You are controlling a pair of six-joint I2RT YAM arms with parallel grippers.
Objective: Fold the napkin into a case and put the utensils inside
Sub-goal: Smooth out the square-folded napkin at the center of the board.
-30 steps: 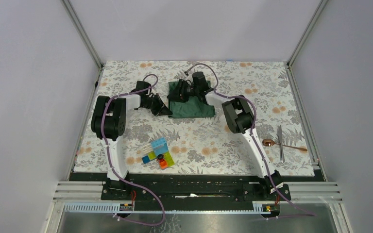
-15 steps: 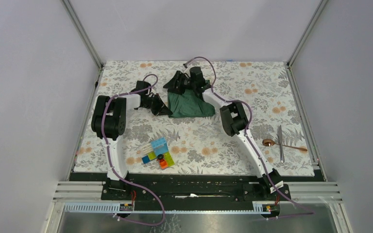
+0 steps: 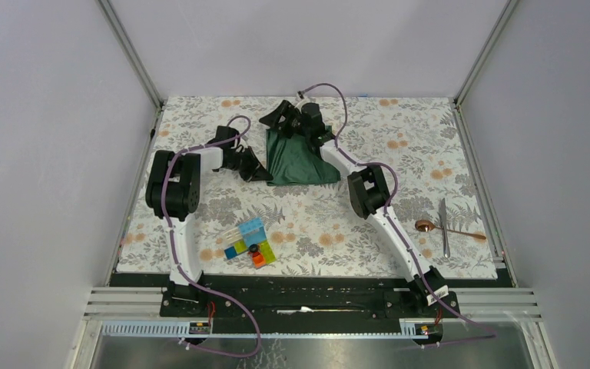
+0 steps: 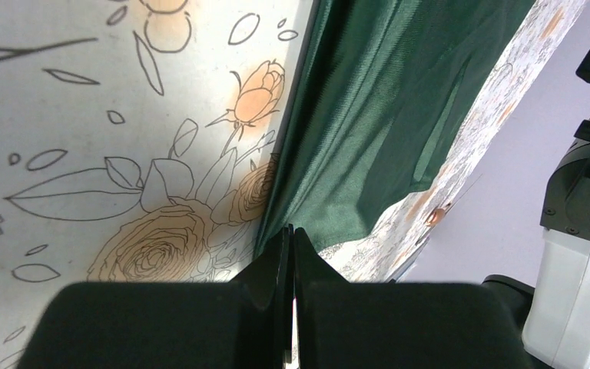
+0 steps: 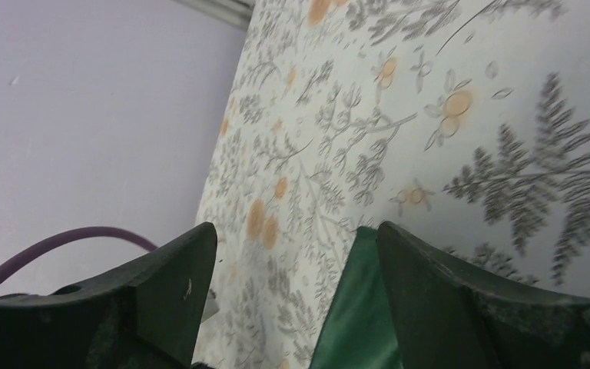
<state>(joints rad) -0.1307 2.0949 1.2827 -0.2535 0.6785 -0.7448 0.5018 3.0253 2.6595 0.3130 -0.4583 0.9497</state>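
One napkin mid far edge of tabletop, left claw clamped on its near-left corner, right claw spread apart over its far side, utensils by right edge

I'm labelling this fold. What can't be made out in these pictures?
Right wrist view: blurred, and the bottom edge cuts off the napkin beside the open right hand.
Top view: that hand covers the napkin's far corner.
Top view: the silver utensil is too small to tell knife from fork.
Left wrist view: the left hand's shut fingers hide whether cloth is pinched.
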